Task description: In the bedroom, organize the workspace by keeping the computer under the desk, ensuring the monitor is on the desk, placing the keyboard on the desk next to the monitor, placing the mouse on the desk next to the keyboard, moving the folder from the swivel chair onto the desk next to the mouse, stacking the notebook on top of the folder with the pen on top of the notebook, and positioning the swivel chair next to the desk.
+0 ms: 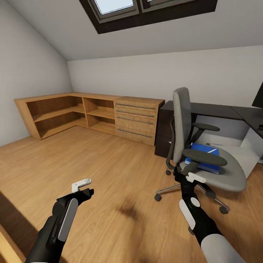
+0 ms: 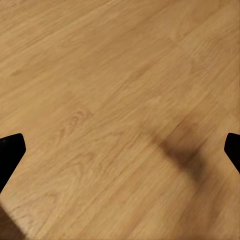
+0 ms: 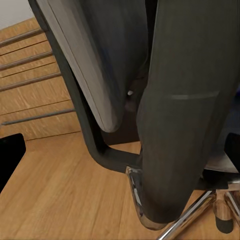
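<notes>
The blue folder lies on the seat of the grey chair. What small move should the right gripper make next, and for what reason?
Probably raise the right gripper and carry it over the black near armrest toward the bright blue flat folder. The gripper sits low beside the grey padded swivel chair, below that armrest, which stands between it and the folder on the seat. Its jaws look open and empty.

The blue folder [image 1: 203,156] on the swivel chair [image 1: 204,157] seat is partly hidden behind the near armrest. The monitor [image 1: 258,95] is cut off by the right edge, as is the dark tabletop [image 1: 219,110]. Whether the right tool [image 1: 194,178] touches the armrest cannot be told.
</notes>
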Motion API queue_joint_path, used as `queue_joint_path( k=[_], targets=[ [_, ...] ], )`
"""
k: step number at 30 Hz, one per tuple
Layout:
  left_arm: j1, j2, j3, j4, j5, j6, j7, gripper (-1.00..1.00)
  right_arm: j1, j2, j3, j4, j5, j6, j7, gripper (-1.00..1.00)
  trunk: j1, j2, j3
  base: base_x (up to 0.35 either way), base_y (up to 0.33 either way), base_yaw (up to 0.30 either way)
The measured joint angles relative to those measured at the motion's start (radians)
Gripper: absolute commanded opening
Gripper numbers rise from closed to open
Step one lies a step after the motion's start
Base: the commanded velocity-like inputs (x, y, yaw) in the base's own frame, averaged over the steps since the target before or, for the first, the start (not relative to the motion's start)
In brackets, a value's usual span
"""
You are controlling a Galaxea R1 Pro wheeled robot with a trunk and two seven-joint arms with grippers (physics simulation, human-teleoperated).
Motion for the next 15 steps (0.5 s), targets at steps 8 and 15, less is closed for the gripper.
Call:
queue_joint_path(
  k=[8, 15],
  targets=[
    [0.0, -0.002, -0.004, 0.001, 0.0, 0.0, 0.0, 1.0, 0.0, 0.0, -0.001, 0.0, 0.0, 0.0, 0.0, 1.0, 0.0, 0.0, 0.0, -0.055, -0.032, 0.0],
    [0.0, 0.0, -0.01, 0.002, 0.0, 0.0, 0.0, 1.0, 0.0, -0.001, -0.003, 0.001, 0.0, -0.001, -0.001, 1.0, 0.0, 0.0, 0.0, -0.105, -0.094, 0.0]
  ],
)
